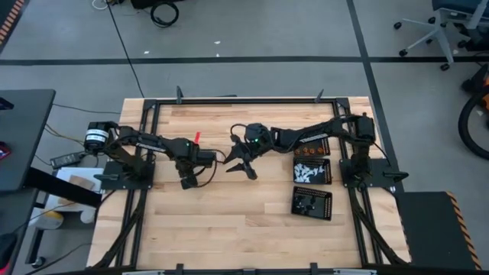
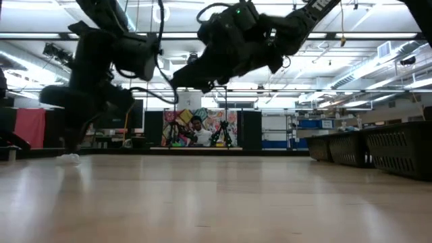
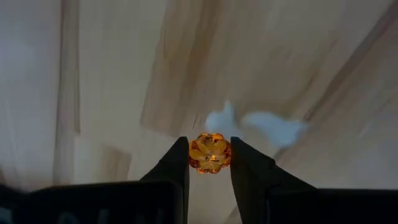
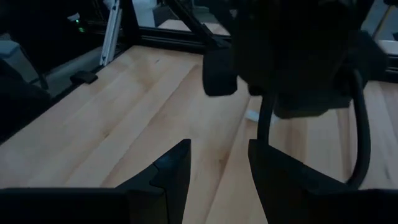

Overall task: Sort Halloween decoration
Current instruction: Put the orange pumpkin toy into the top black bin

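Left gripper is clamped on an orange piece; right gripper hangs apart, empty, mid-frame. Trays at right hold some pieces; sorting looks unfinished.

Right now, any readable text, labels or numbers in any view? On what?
None readable.
White lettering on the right arm, low view: cut off and blurred.
Colourful wall display in the room behind: too small to read.
Trays, table, orange decoration piece: no markings visible.

Three trays in a row on the table's right side, both arms mid-table.
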{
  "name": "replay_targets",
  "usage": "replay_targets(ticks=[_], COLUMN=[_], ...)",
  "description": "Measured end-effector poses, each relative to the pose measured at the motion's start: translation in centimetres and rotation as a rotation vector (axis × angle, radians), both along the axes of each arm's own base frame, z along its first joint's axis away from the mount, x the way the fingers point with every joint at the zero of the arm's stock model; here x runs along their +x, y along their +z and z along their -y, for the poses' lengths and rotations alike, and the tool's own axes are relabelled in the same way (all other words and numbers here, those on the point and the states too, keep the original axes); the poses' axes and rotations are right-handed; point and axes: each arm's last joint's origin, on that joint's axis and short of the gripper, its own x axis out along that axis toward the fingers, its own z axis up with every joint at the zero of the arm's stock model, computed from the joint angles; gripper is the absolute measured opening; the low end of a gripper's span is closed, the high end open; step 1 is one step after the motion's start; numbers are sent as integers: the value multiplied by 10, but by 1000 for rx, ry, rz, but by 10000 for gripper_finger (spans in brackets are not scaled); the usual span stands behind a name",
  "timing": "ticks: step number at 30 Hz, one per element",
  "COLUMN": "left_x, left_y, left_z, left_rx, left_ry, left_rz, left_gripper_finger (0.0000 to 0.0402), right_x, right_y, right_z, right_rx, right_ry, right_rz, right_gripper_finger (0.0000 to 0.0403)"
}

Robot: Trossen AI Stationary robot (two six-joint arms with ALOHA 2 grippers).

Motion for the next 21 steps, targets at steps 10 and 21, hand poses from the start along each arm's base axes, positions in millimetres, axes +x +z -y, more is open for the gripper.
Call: replay_targets(ticks=[10, 21], left_x=[37, 104], left_y=[-7, -2], left_z=[-6, -17], left_rx=[15, 139], left_ry=[-60, -256], left_rz=[294, 421], left_gripper_finger=[76, 76], right_x=[-32, -81], right_y=[33, 58], right_z=[1, -9], right_rx=[0, -23], right_ry=[-51, -178], right_rz=[-177, -480], right_gripper_finger=[169, 169])
